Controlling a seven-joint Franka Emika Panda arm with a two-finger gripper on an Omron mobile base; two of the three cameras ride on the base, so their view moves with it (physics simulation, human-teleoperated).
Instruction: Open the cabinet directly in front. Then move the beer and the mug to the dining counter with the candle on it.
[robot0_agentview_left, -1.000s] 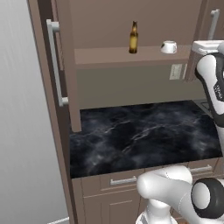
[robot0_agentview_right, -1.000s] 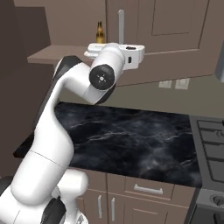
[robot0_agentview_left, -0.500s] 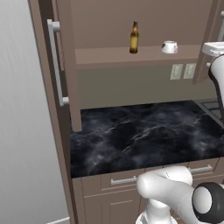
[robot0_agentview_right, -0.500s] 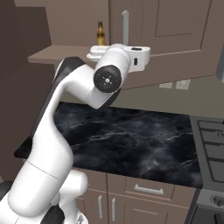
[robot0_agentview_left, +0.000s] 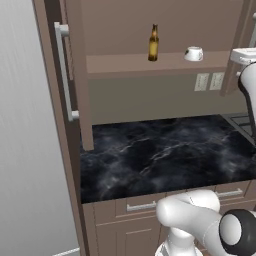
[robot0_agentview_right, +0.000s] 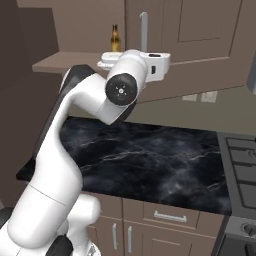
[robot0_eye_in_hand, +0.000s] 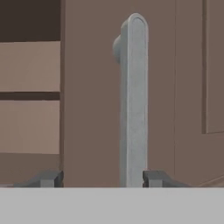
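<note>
Black white-veined marble worktop (robot0_agentview_left: 165, 160) spans the foreground beneath a brown wooden wall cabinet (robot0_agentview_left: 75, 75), whose left door (robot0_agentview_left: 52, 95) with its long silver bar handle (robot0_agentview_left: 64, 70) already stands swung out. On the exposed shelf (robot0_agentview_left: 150, 64), the slim amber-brown glass beer bottle (robot0_agentview_left: 153, 43) stands upright, and the squat white mug (robot0_agentview_left: 194, 53) sits just to its right, apart from it. Further right, the right door (robot0_agentview_right: 200, 45) stands partly open, and in the hand view its vertical silver bar (robot0_eye_in_hand: 133, 105) rises between the dark fingertips (robot0_eye_in_hand: 46, 178) of the gripper (robot0_eye_in_hand: 101, 179), nearer the right tip. The jaws stand spread, clamping nothing. To pull well, I judge the hand should centre on the bar, close firmly, then follow the door's arc instead of tugging straight back.
</note>
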